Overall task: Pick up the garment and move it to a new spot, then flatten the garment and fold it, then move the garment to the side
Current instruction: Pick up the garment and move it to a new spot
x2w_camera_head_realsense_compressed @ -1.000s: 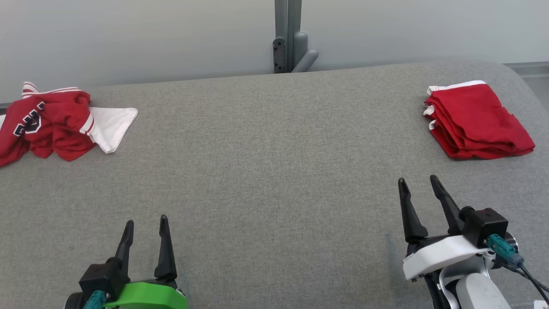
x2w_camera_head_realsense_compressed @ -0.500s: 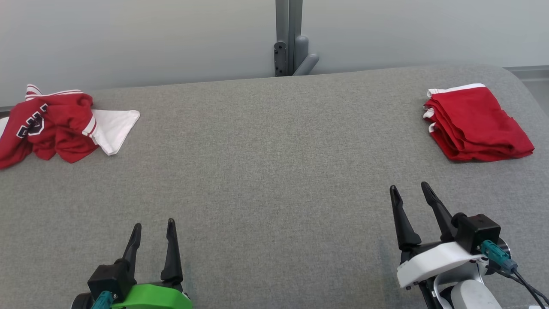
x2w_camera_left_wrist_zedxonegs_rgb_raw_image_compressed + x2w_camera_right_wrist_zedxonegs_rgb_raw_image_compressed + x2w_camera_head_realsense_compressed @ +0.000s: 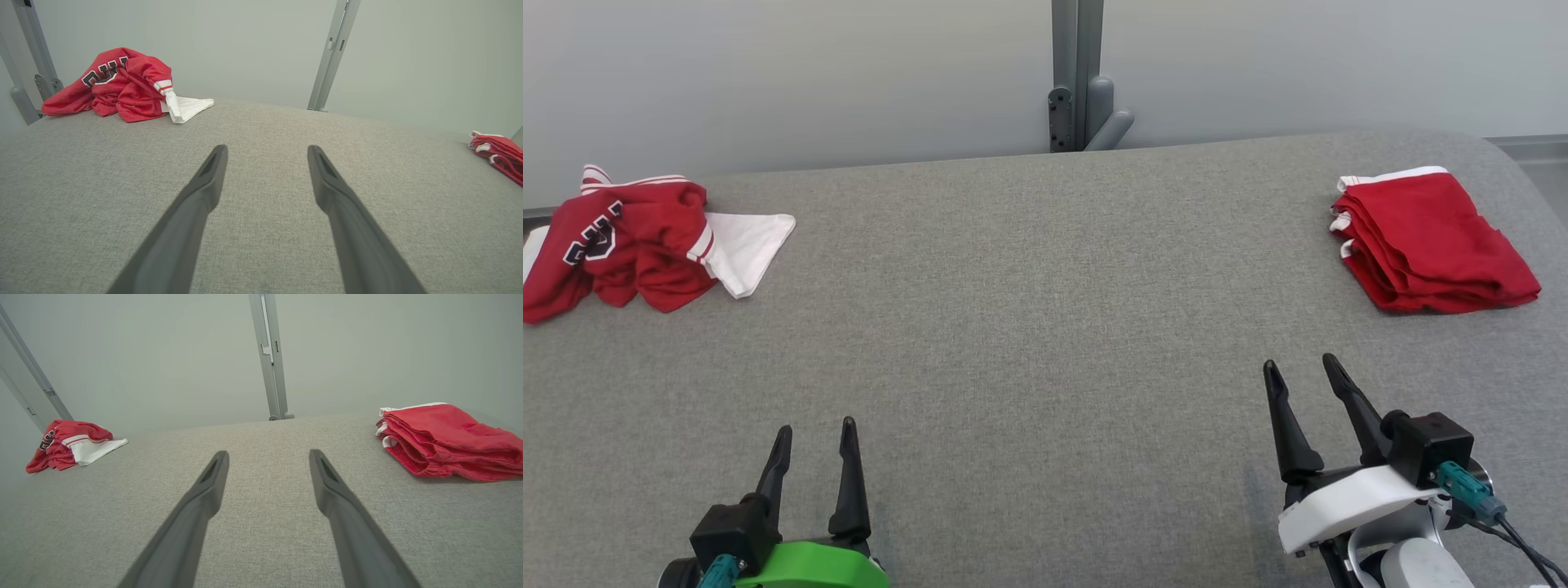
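Jaws spread wide; crumpled jersey (image 3: 629, 245) left, folded red garment (image 3: 1433, 241) right.

This is looking like a robot test lab: a grey fabric-covered tabletop (image 3: 1045, 327) is sitting before bare pale wall panels (image 3: 768, 73), with a metal frame post (image 3: 1076, 73) standing behind.

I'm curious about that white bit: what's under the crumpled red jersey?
A white cloth pokes out from beneath the jersey, on the grey table. The rest underneath is covered.
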Tool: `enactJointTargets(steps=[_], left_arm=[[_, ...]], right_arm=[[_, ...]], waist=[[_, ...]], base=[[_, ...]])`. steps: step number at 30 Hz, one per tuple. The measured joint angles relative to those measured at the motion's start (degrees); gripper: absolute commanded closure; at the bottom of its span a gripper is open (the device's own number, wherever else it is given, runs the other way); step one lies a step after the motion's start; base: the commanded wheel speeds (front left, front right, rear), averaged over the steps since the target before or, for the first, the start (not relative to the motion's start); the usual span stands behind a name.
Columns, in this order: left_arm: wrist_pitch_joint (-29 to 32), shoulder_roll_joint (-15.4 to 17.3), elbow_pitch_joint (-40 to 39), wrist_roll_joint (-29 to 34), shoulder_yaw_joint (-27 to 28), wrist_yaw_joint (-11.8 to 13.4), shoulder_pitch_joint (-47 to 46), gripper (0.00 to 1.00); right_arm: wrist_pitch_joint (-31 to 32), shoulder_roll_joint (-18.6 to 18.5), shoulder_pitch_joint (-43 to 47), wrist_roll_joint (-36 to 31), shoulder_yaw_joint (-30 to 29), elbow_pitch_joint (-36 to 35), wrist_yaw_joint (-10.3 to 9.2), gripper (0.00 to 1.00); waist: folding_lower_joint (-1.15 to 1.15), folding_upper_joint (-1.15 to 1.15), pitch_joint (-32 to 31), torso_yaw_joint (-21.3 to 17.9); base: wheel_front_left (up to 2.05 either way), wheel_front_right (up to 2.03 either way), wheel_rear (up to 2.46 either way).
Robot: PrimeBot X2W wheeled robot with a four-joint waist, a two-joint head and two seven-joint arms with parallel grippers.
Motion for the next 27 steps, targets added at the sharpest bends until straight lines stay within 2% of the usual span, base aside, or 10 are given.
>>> enactJointTargets(steps=[11, 16, 22, 27], left_arm=[[0.0, -0.11, -0.01, 0.32, 0.12, -0.24, 0.0, 0.0], [0.0, -0.23, -0.05, 0.44, -0.29, -0.29, -0.13, 0.0], [0.01, -0.27, -0.18, 0.99, 0.23, 0.07, -0.51, 0.0], [0.0, -0.23, -0.59, 1.32, 0.94, 0.58, 0.16, 0.0]], right_arm=[[0.16, 0.0, 0.07, 0.26, -0.19, -0.01, 0.0, 0.0], [-0.03, -0.04, 0.4, 0.0, -1.37, -0.18, -0.01, 0.0], [-0.09, -0.01, 0.76, -0.11, -1.44, -0.6, -0.01, 0.0], [-0.01, 0.0, 1.07, 0.03, -1.29, -0.65, -0.01, 0.0]], waist=[[0.0, 0.0, 0.07, 0.37], [0.0, 0.0, -0.01, 1.93], [0.0, 0.0, -0.17, 6.07], [0.0, 0.0, -0.47, 12.09]], base=[[0.0, 0.0, 0.0], [0.0, 0.0, 0.0], [0.0, 0.0, 0.0], [0.0, 0.0, 0.0]])
